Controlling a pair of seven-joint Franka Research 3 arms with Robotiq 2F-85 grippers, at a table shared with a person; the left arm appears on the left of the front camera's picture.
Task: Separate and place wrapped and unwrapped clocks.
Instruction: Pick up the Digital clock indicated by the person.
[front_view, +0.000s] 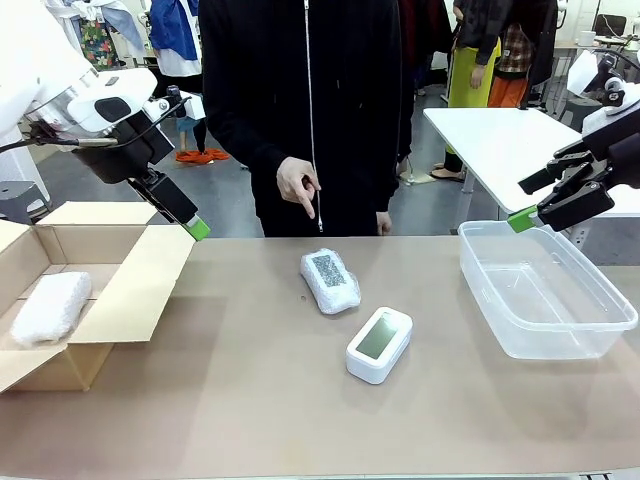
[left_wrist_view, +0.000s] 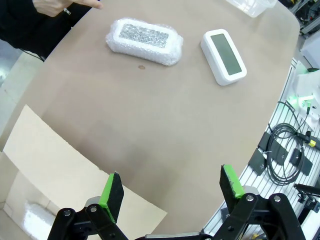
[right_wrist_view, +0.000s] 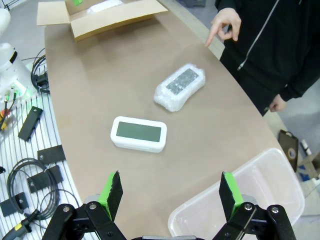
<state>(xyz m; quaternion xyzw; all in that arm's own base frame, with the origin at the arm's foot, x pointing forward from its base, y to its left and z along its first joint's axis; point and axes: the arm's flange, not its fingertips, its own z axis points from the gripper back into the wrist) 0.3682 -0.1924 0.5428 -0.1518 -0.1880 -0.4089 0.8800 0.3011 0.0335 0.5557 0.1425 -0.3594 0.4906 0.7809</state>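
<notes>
Left tool (left_wrist_view: 172, 187) and right tool (right_wrist_view: 171, 192) hang released and empty; one wrapped clock (front_view: 48, 305) lies in the cardboard box (front_view: 135, 285), while the second wrapped clock (front_view: 330, 280) and the bare clock (front_view: 379, 344) wait unsorted on the counter (front_view: 250, 400).

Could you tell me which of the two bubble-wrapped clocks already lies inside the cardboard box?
The left wrapped clock, inside the open cardboard box; the middle wrapped clock lies on the bare table.
</notes>
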